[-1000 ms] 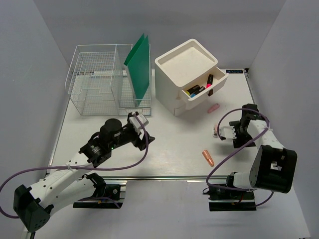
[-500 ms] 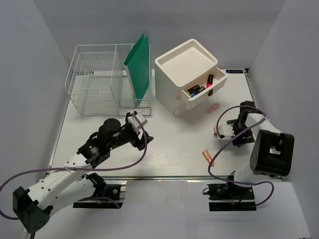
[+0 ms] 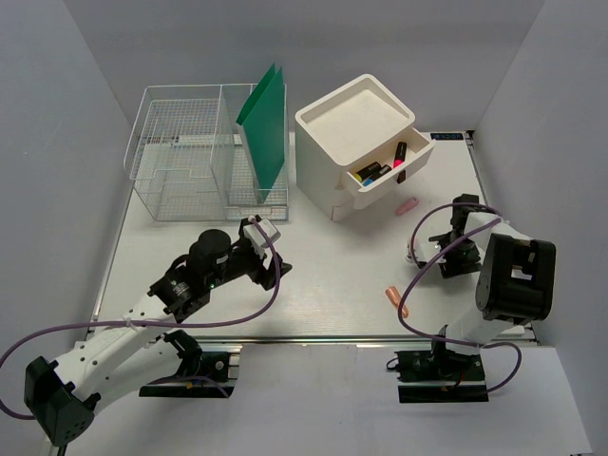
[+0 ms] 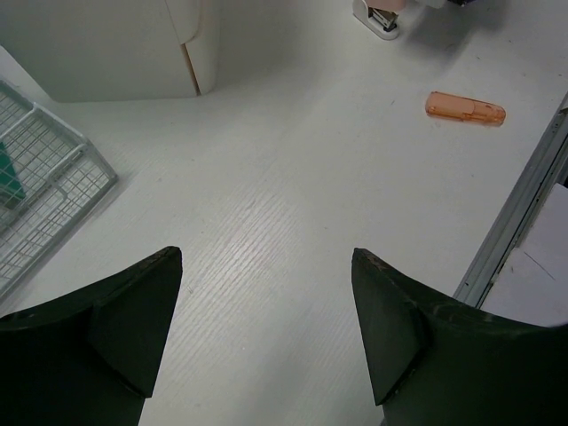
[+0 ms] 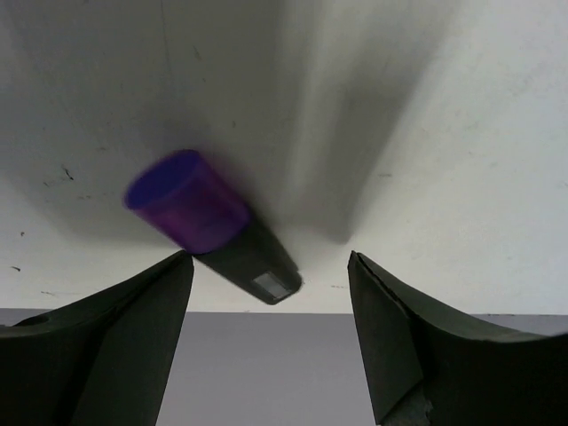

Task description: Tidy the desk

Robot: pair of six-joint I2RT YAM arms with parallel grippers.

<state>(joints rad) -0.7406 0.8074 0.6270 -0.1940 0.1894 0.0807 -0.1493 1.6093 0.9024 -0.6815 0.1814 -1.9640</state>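
Now: left gripper (image 4: 266,257) and right gripper (image 5: 271,257) both spread; the desk (image 3: 332,275) carries one purple-capped marker (image 5: 191,202), one orange marker (image 4: 465,107), one drawer box (image 3: 361,142).

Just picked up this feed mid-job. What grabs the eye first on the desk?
A tall green folder stands in the wire basket at the far left, beside the white drawer box, which has one drawer pulled out with markers inside. Nearer, an orange pen-like piece lies loose by the front edge of the desk, and the open right gripper faces a purple-capped marker.
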